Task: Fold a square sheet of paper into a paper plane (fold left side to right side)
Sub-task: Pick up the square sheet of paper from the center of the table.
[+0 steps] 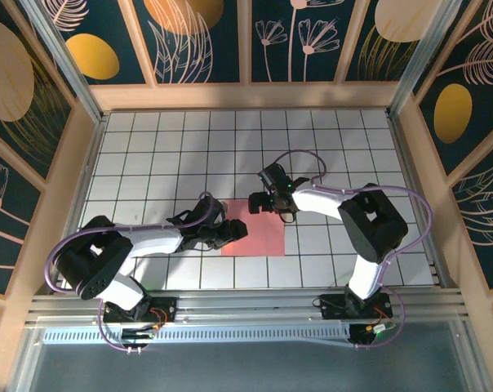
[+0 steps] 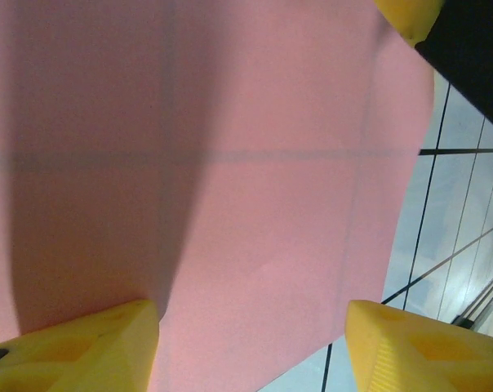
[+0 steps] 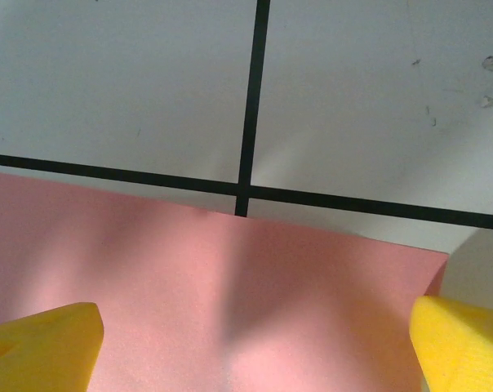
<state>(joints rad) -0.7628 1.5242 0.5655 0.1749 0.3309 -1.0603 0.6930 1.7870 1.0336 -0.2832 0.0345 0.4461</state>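
Observation:
The square sheet of paper point(image 1: 261, 232) lies flat on the white grid table, salmon pink and uncreased. My left gripper point(image 1: 233, 232) sits low over its left edge. In the left wrist view the sheet point(image 2: 230, 163) spreads under my left gripper point(image 2: 250, 351), whose yellow fingers point(image 2: 83, 351) stand wide apart, open, with the paper lying flat between them. My right gripper point(image 1: 264, 202) hovers at the sheet's far edge. Its wrist view has the paper point(image 3: 230, 286) under the right gripper point(image 3: 255, 351), open too. One of its fingertips point(image 2: 406, 15) pokes into the left wrist view.
The tiled table point(image 1: 165, 155) stretches behind and to both sides of the sheet. Wooden walls point(image 1: 246, 95) ring the table, and an aluminium rail point(image 1: 246, 306) runs along the near edge by the arm bases.

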